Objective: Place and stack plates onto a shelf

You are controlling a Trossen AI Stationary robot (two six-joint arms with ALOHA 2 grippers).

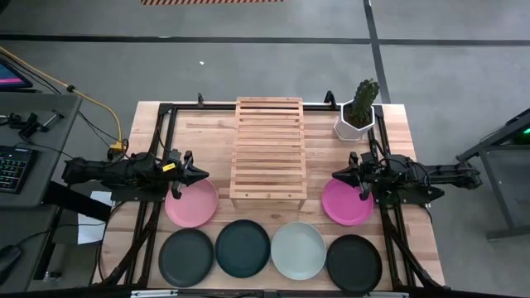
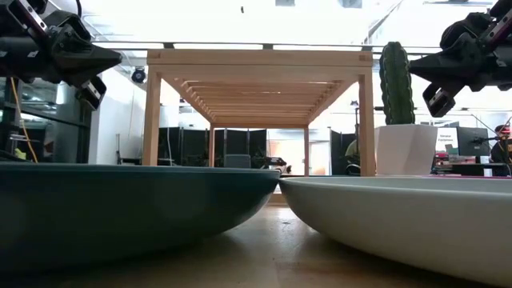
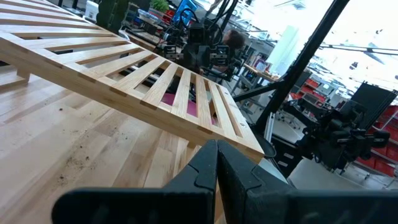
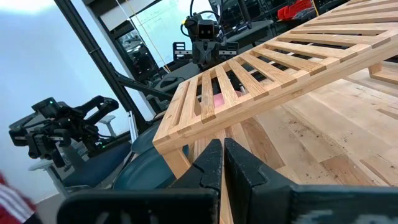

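The shelf (image 1: 268,149), a low rack of light wooden slats, stands on its legs mid-table with nothing on it. Two pink plates (image 1: 191,203) (image 1: 347,201) lie flat at its near corners. Along the near edge lie two dark plates (image 1: 186,255) (image 1: 243,247), a pale mint plate (image 1: 298,250) and a third dark plate (image 1: 354,262). My left gripper (image 1: 203,175) hovers shut over the left pink plate's far rim, pointing at the shelf. My right gripper (image 1: 338,175) hovers shut over the right pink plate's far rim, facing it. Both hang above the table (image 2: 112,58) (image 2: 416,68).
A white pot with a cactus (image 1: 358,116) stands at the far right corner, beside the shelf. Black frame rails (image 1: 157,149) run along both table sides. Bare planks lie between shelf and left rail. A desk with a keyboard (image 1: 12,165) stands off the table's left.
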